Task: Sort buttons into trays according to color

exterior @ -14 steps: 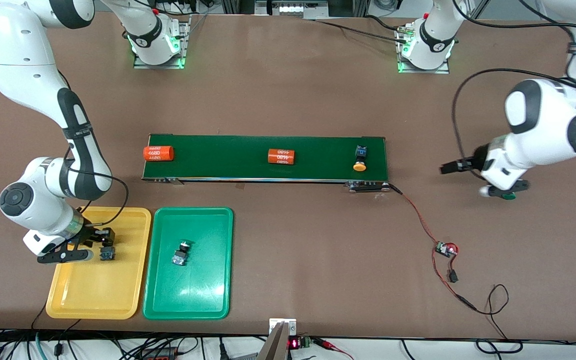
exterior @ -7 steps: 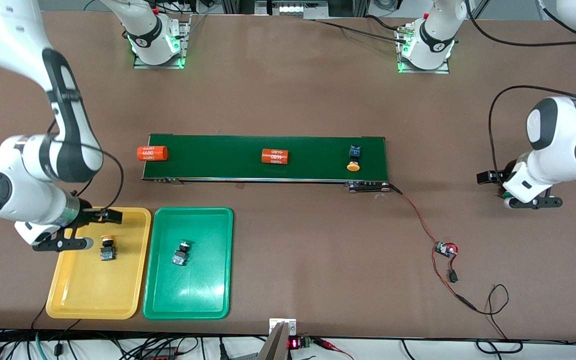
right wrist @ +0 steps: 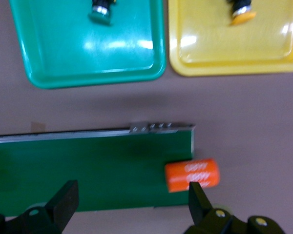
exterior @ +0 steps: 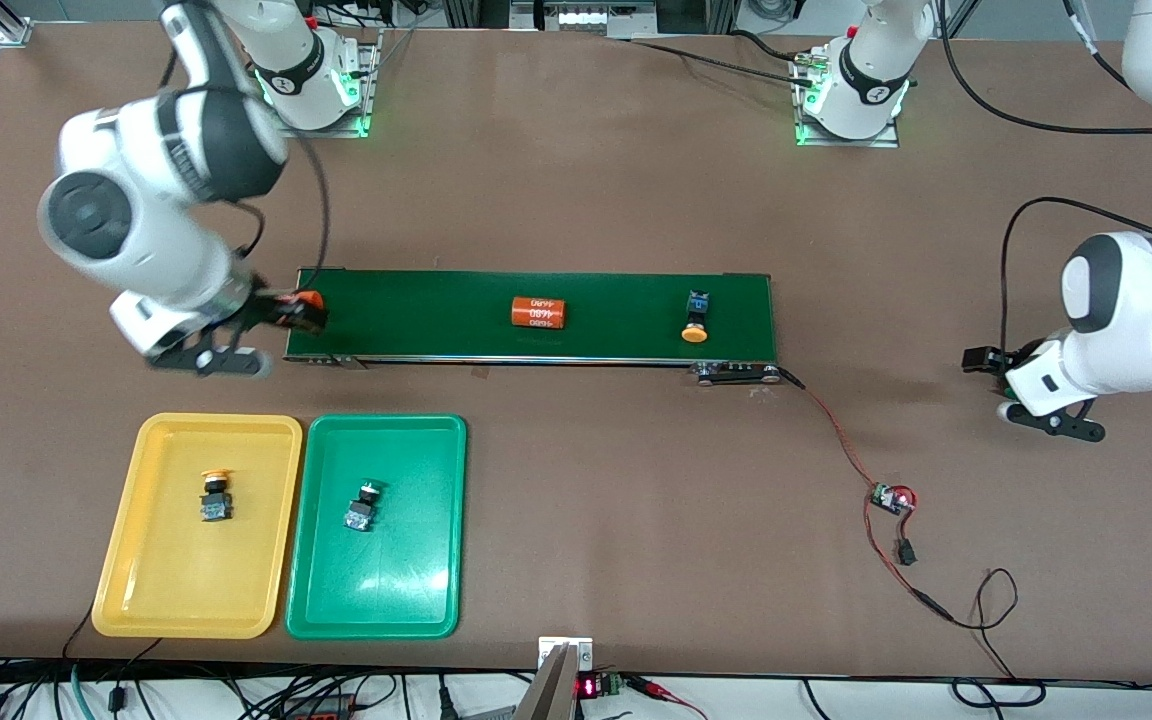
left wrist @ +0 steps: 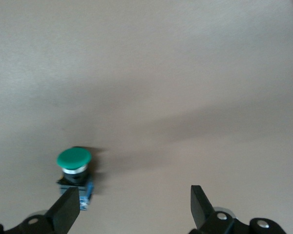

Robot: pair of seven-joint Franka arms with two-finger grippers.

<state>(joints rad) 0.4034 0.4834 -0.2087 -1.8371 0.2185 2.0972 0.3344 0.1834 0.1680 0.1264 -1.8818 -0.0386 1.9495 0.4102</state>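
four buttons in view, each a blocky black-and-blue body under a round mushroom cap. yellow-orange button (exterior: pixel 216 496) lying in the yellow tray (exterior: pixel 136 580), green button (exterior: pixel 363 505) lying in the green tray (exterior: pixel 416 600), trays side by side, shallow glossy plastic with rounded corners, nearer the front camera than the conveyor belt (exterior: pixel 616 300). second yellow-orange button (exterior: pixel 697 316) on the matte dark-green belt toward the left arm's end, orange cylinder (exterior: pixel 539 313) with white print mid-belt, another orange cylinder (right wrist: pixel 192 175) overhanging the belt's edge at the right arm's end. second green button (left wrist: pixel 74 173) upright on bare brown tabletop under the left gripper (left wrist: pixel 132 207), just beside one finger, untouched. left gripper spread wide, low over open table well apart from the belt. right gripper (right wrist: pixel 129 202) spread and empty, over the belt's end by the overhanging cylinder. plenty of free floor in both trays
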